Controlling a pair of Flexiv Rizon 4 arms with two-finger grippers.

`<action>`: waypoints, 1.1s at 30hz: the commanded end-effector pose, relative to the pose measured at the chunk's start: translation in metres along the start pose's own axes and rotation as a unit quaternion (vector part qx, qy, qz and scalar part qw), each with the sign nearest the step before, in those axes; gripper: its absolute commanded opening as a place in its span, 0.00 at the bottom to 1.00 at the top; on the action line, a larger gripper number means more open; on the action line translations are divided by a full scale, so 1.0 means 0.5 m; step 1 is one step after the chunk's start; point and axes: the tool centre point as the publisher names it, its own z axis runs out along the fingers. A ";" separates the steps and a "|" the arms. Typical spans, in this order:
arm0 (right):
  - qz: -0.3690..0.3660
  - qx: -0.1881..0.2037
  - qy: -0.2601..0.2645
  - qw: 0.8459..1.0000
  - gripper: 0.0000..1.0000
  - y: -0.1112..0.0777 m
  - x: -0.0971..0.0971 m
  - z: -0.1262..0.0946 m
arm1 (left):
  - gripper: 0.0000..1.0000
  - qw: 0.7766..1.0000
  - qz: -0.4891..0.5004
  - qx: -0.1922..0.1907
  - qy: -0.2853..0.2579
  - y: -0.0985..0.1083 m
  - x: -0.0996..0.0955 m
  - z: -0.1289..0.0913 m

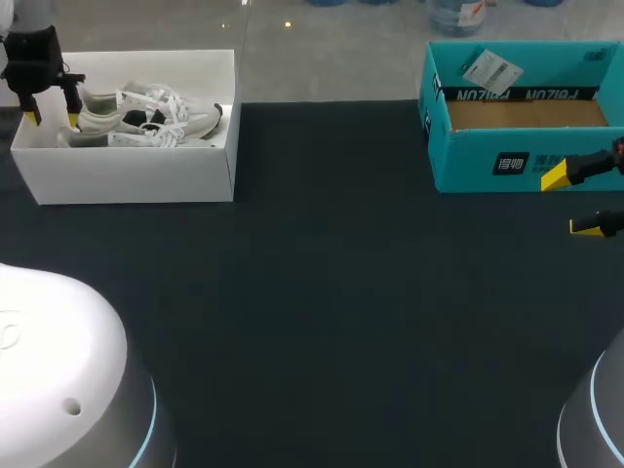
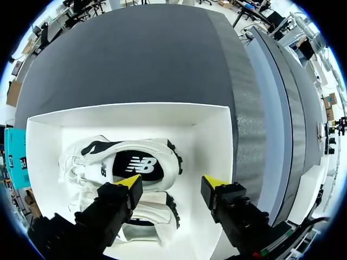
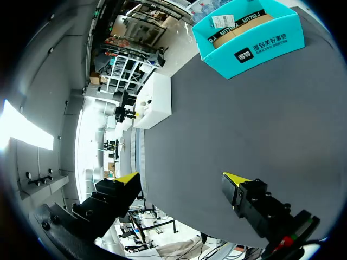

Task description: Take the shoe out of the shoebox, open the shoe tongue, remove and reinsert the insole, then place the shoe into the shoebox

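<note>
A pair of white sneakers lies in the open white shoebox at the back left. My left gripper hangs over the box's left end, at the shoes' heels. In the left wrist view its fingers stand apart, the left gripper open above the heel of one sneaker, whose dark insole shows. The second sneaker lies partly under one finger. Neither finger visibly presses a shoe. My right gripper is open and empty over the mat at the far right; the right gripper has mostly mat ahead.
A teal shoebox with brown cardboard inside stands at the back right, just behind my right gripper; the teal shoebox also shows far ahead. The dark table mat spans the middle. My arms' rounded bases fill the near corners.
</note>
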 end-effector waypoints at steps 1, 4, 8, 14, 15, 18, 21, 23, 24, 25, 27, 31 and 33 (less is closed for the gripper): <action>0.001 0.000 -0.001 1.000 1.00 0.001 0.000 0.002 | 0.73 1.000 -0.002 0.003 -0.009 0.021 0.003 0.029; 0.001 0.000 -0.001 1.000 1.00 0.001 0.000 0.002 | 0.74 1.000 -0.003 0.007 -0.012 0.025 -0.001 0.045; 0.001 0.000 -0.001 1.000 1.00 0.001 0.000 0.002 | 0.74 1.000 0.001 0.007 -0.014 0.026 -0.003 0.065; 0.001 0.000 -0.001 1.000 1.00 0.001 0.000 0.002 | 0.75 1.000 -0.002 -0.003 -0.021 0.030 -0.001 0.091; 0.001 0.000 -0.001 1.000 1.00 0.001 0.000 0.002 | 0.76 1.000 -0.002 -0.007 -0.021 0.031 -0.001 0.096; 0.001 0.000 -0.001 1.000 1.00 0.001 0.000 0.002 | 0.75 1.000 0.001 -0.005 -0.023 0.033 0.002 0.115; 0.001 0.000 -0.001 1.000 1.00 0.001 0.000 0.002 | 0.79 1.000 0.001 -0.009 -0.020 0.033 0.004 0.129; 0.001 0.000 -0.001 1.000 1.00 0.001 0.000 0.002 | 0.78 1.000 0.001 -0.004 -0.022 0.035 0.005 0.139; 0.001 0.000 -0.001 1.000 1.00 0.001 0.000 0.002 | 0.78 1.000 0.001 -0.004 -0.022 0.035 0.005 0.139; 0.001 0.000 -0.001 1.000 1.00 0.001 0.000 0.002 | 0.73 1.000 0.002 -0.004 -0.018 0.035 0.004 0.146; 0.001 0.000 -0.001 1.000 1.00 0.001 0.000 0.002 | 0.68 1.000 0.003 -0.005 -0.014 0.034 0.003 0.151; 0.001 0.000 -0.001 1.000 1.00 0.001 0.000 0.002 | 0.34 1.000 0.005 -0.005 -0.012 0.031 0.002 0.151; 0.001 0.000 -0.001 1.000 1.00 0.001 0.000 0.002 | 0.08 1.000 0.006 -0.004 -0.012 0.030 0.003 0.150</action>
